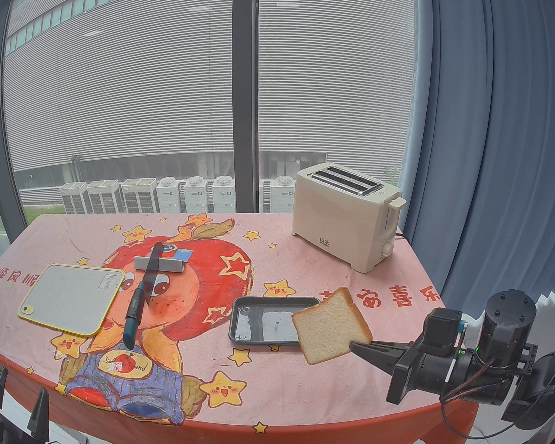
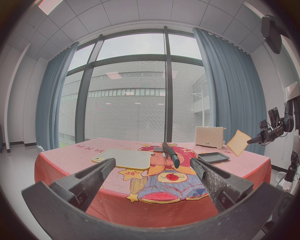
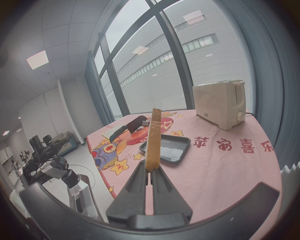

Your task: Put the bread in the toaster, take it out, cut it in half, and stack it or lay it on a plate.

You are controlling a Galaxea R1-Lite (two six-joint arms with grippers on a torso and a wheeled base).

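So the right gripper (image 1: pixel 354 347), lower right of the frame, had its jaws clamped on a corner of the bread (image 1: pixel 328 326), with the slice tilted and overlapping the dark tray's (image 1: pixel 262 320) right end. The toaster (image 1: pixel 344 216) sat upper right on the surface (image 1: pixel 344 391), the knife (image 1: pixel 139 296) and cutting board (image 1: pixel 72 298) off to the left. The left gripper (image 1: pixel 19 392) was at bottom left, jaws apart.

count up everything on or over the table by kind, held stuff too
toaster: 1
bread slice, held in the right gripper: 1
tray: 1
cutting board: 1
knife: 1
knife rest: 1
total: 6
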